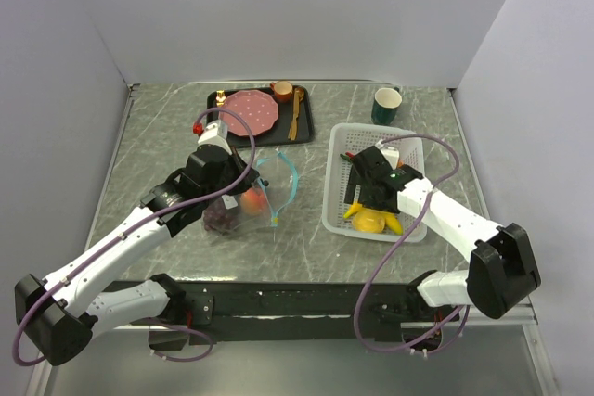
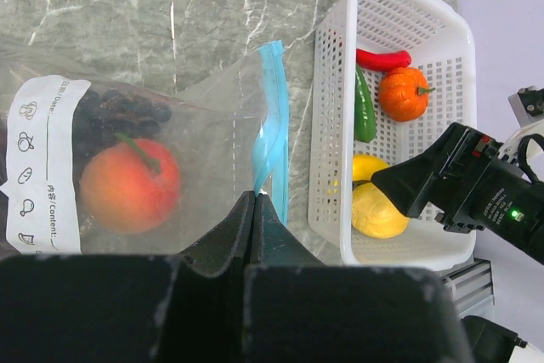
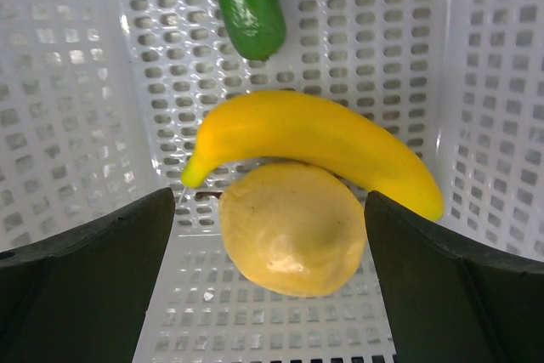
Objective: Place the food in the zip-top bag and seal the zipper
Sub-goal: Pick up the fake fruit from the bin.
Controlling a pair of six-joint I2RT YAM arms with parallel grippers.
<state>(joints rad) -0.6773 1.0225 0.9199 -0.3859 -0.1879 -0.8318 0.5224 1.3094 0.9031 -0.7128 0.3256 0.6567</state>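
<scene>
Looking down on a grey marbled table (image 1: 158,146), boxed in by pale walls (image 1: 278,6) on three sides. Seeing at its far edge a black tray (image 1: 306,127) carrying a pink plate (image 1: 252,110), gold cutlery (image 1: 294,113) and an orange cup (image 1: 282,92), and a dark green cup (image 1: 386,105) off to the right.

Pinching the zip-top bag (image 2: 204,116), left of the white mesh basket (image 1: 334,194), with the left gripper (image 2: 255,203): fingers pressed together on the clear plastic just beside the teal zipper (image 2: 272,125), leaving the mouth gaping. Holding in that bag dark grapes (image 2: 127,112) and a red-orange round fruit (image 2: 129,184).

Hanging the right gripper (image 3: 270,240) inside the basket with jaws spread wide, flanking the lemon (image 3: 293,210) without clamping it. Finding the banana (image 3: 314,135) touching the lemon, and beyond it a green vegetable (image 3: 246,2), a red chili (image 2: 384,59) and an orange fruit (image 2: 403,93).
</scene>
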